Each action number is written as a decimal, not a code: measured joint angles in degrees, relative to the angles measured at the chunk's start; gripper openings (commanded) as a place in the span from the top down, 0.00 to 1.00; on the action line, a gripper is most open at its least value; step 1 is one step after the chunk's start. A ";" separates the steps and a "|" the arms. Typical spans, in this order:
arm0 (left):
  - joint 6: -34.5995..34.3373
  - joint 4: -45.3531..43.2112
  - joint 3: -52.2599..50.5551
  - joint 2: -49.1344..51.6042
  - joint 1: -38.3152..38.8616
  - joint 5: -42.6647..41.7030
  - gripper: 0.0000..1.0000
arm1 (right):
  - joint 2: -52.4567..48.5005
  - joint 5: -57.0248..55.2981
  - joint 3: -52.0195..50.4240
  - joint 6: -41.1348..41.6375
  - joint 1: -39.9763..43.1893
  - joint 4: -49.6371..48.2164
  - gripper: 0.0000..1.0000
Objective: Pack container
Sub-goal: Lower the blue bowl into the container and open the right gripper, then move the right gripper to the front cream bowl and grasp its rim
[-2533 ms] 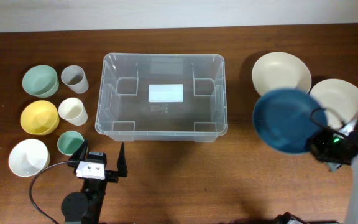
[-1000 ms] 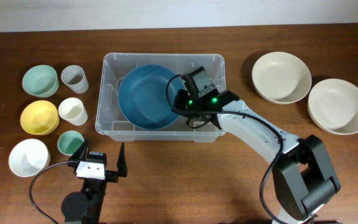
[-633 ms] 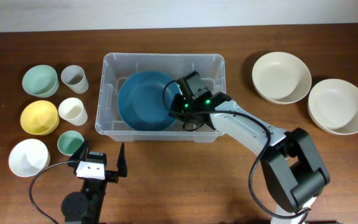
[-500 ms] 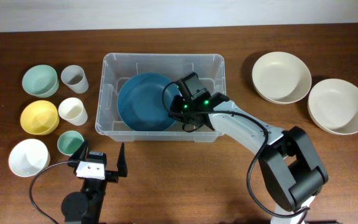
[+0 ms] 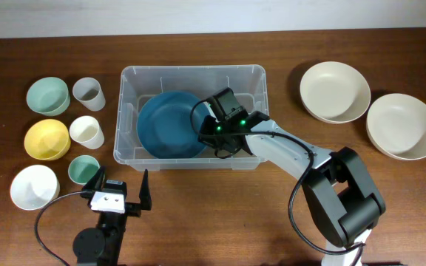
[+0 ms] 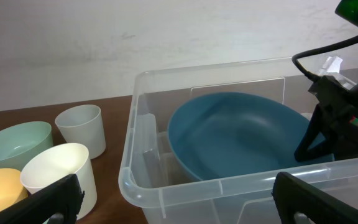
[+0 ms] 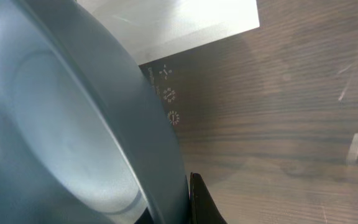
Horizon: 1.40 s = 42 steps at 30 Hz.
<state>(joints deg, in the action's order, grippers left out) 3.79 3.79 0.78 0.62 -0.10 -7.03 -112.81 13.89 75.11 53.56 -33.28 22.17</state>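
The clear plastic container (image 5: 254, 77) stands at mid table; it also shows in the left wrist view (image 6: 229, 186). A large blue bowl (image 5: 165, 124) lies tilted inside its left half. My right gripper (image 5: 207, 131) is inside the container, shut on the blue bowl's right rim. In the right wrist view the blue bowl (image 7: 73, 130) fills the left side, with one black finger (image 7: 199, 202) pressed against its rim and the white label (image 7: 179, 22) behind. My left gripper (image 5: 119, 193) is open and empty in front of the container; its fingers show at the edges of its own view (image 6: 176, 199).
Left of the container stand a green bowl (image 5: 48, 95), a yellow bowl (image 5: 47, 139), a white bowl (image 5: 33, 186), a grey cup (image 5: 89, 93), a cream cup (image 5: 86, 131) and a small green cup (image 5: 83, 169). Two cream bowls (image 5: 334, 90) (image 5: 401, 124) lie at the right.
My right arm carried the blue bowl from the right side of the table into the container and has lowered it to the left inside. The left arm has not moved.
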 measured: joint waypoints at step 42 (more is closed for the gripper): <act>0.00 0.00 0.00 0.00 0.00 0.00 0.00 | 8.83 -22.91 66.05 -18.91 41.48 74.77 0.01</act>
<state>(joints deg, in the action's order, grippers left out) 3.79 3.79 0.78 0.62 -0.10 -7.03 -103.98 -9.02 141.16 34.65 8.21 96.95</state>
